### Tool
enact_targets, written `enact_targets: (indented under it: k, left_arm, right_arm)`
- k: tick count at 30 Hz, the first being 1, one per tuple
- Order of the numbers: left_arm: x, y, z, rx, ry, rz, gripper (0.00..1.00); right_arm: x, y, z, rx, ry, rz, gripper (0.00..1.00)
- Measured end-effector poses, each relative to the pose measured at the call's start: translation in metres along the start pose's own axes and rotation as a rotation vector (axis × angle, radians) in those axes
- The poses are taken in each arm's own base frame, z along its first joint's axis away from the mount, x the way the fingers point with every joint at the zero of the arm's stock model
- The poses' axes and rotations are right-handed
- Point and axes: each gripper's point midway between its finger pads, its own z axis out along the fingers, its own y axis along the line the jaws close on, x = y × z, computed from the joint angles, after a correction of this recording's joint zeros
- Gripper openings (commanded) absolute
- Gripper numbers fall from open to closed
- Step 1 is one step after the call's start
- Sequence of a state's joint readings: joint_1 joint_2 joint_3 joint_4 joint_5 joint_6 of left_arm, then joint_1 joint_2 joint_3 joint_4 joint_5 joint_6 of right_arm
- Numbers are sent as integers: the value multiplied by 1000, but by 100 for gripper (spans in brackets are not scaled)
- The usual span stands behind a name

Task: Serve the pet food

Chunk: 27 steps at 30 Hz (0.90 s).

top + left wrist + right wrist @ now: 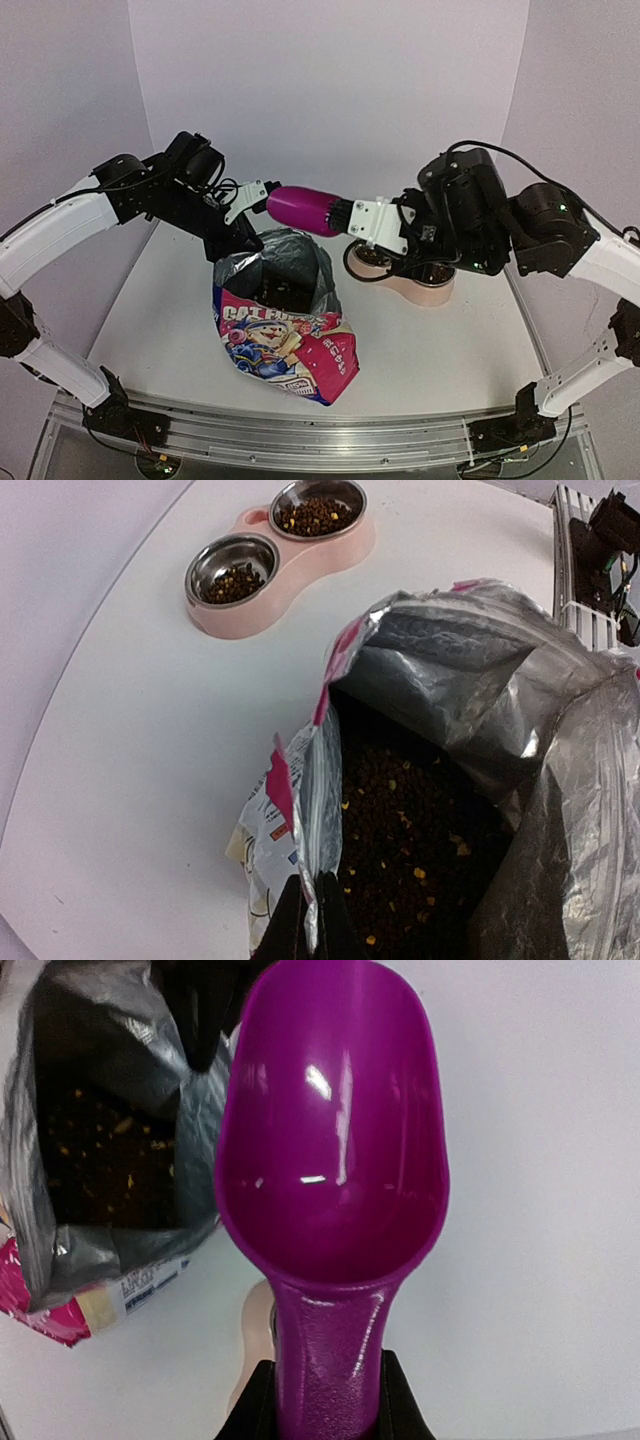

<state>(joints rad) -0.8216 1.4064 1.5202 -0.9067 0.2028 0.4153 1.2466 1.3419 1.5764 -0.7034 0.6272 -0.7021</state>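
The pink, blue and white cat food pouch point(290, 345) stands open mid-table. Dark brown kibble point(420, 820) fills its silver-lined inside. My left gripper point(315, 925) is shut on the pouch's near rim and holds the mouth open; in the top view it point(238, 248) sits at the pouch's back left edge. My right gripper point(325, 1405) is shut on the handle of the magenta scoop point(330, 1160). The scoop is empty and hovers just above and right of the pouch mouth point(305, 210). The pouch's kibble also shows in the right wrist view point(100, 1160).
The pink double-bowl feeder point(330, 555) stands right of the pouch, partly hidden under my right arm in the top view point(425, 288). Both steel bowls hold some kibble point(315, 515). White walls close in the table's back and sides.
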Motion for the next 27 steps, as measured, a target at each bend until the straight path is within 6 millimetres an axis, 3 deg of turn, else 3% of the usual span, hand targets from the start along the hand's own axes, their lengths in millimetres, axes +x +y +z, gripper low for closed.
enact_targets:
  k: [3, 6, 12, 15, 20, 27]
  left_arm:
    - [1, 5, -2, -9, 10, -16, 0]
    - [1, 5, -2, -8, 14, -18, 0]
    - [0, 5, -2, -5, 14, -12, 0]
    - [-1, 3, -2, 1, 12, -1, 0]
    - [-4, -8, 2, 20, 16, 44, 0]
    - [-8, -22, 7, 53, 39, 74, 0]
  right_arm:
    - [-4, 26, 5, -63, 48, -86, 0]
    - [8, 46, 8, -116, 114, -170, 0]
    - [20, 59, 8, -133, 201, -330, 0]
    - [14, 66, 31, -109, 272, -436, 0]
    - [6, 96, 81, -113, 367, -566, 0]
    - [6, 112, 114, -105, 446, -712, 0]
